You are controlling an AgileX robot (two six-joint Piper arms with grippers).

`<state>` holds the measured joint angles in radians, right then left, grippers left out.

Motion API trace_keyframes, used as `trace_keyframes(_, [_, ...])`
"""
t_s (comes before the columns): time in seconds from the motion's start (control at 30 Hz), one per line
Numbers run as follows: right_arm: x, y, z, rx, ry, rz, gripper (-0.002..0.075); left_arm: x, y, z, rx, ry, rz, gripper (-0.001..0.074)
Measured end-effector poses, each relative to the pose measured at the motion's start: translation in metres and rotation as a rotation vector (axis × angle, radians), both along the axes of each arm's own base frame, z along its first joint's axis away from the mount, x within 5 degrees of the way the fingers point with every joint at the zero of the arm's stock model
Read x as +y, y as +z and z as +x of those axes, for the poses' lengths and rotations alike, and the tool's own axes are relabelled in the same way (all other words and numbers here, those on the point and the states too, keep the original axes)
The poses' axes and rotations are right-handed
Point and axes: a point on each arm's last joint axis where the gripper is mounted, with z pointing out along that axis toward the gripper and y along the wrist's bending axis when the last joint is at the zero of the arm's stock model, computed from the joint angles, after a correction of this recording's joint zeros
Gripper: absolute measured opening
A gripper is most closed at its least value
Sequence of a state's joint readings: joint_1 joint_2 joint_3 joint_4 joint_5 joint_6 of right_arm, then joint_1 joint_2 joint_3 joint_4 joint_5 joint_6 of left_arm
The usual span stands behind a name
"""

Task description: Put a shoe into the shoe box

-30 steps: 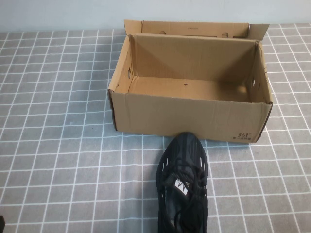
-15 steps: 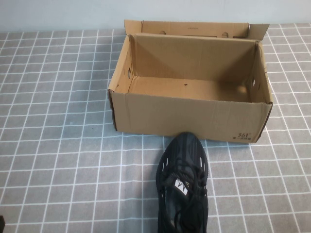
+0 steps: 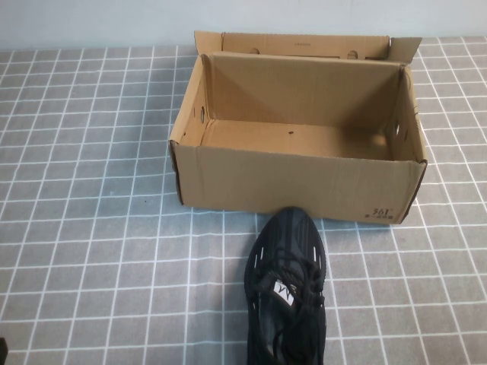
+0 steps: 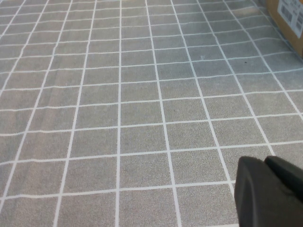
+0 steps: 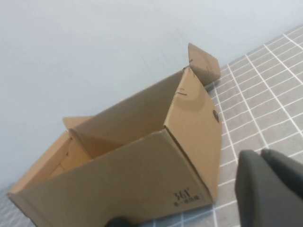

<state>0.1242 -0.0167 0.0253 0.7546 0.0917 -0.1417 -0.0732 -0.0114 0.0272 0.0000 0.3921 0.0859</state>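
Black shoe (image 3: 288, 285) on grey grid mat (image 3: 91, 228), toe just short of open shoe box (image 3: 297, 182) front wall. Left gripper (image 4: 270, 191) low over bare mat; right gripper (image 5: 270, 189) near box corner. Fingers: shut on both

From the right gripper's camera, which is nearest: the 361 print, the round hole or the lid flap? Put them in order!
1. 361 print, on the shoe box front wall, nearest the right gripper.
2. Round hole, on the side wall.
3. Lid flap, at the back.
The left gripper is over the tiled mat.
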Motion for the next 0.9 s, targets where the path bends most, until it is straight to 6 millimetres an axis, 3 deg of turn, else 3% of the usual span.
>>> trace_keyframes(0.4, [0.0,0.001,0.0,0.013,0.008,0.112,-0.0016,0.0,0.0,0.0,0.0,0.0,0.0,-0.0004])
trace_keyframes(0.53, [0.012,0.003,-0.002,0.112,0.134,0.128,-0.0016,0.0,0.0,0.0,0.0,0.0,0.0,-0.0004])
trace_keyframes(0.73, [0.038,0.047,0.009,0.426,0.431,-0.038,-0.0016,0.0,0.0,0.0,0.0,0.0,0.0,-0.0004])
trace_keyframes(0.9, [0.05,0.075,0.047,0.634,0.622,-0.247,-0.0016,0.0,0.0,0.0,0.0,0.0,0.0,-0.0004])
